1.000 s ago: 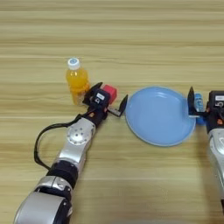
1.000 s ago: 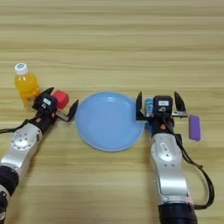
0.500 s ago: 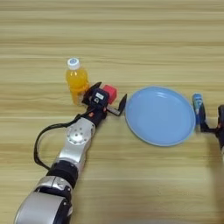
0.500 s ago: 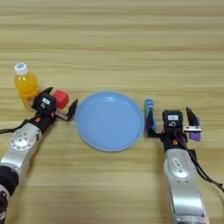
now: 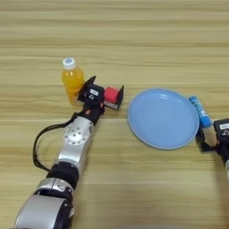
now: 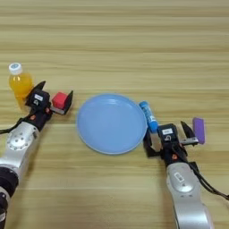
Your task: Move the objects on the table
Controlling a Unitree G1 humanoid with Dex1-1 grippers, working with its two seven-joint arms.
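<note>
The right end effector was low on the surface, just at the right rim of the light-blue plate, with its two black fingers spread apart and nothing between them; the blue tube lay just ahead of it and slightly to its left, close by the left finger and beside the plate rim on the right side of the plate; the long axis of the tube ran diagonally, from the far-left end to the near-right end, so it was pointing roughly toward the end effector and was not lying across the gap of the fingers; in my judgement this was the relation that mattered, because the fingers would need to go forward and a little left, and perhaps to turn, to close across the narrow side of the tube; the purple block stood just to the right of the right finger, apart from it, with its long axis running away from the robot; the left end effector was well apart on the other side of the plate, with the red cube between its fingers, which were wide open and not gripping the cube; an orange juice bottle stood upright just beside it on the left; the right arm was clearly the nearer one to the tube and to the block.
</note>
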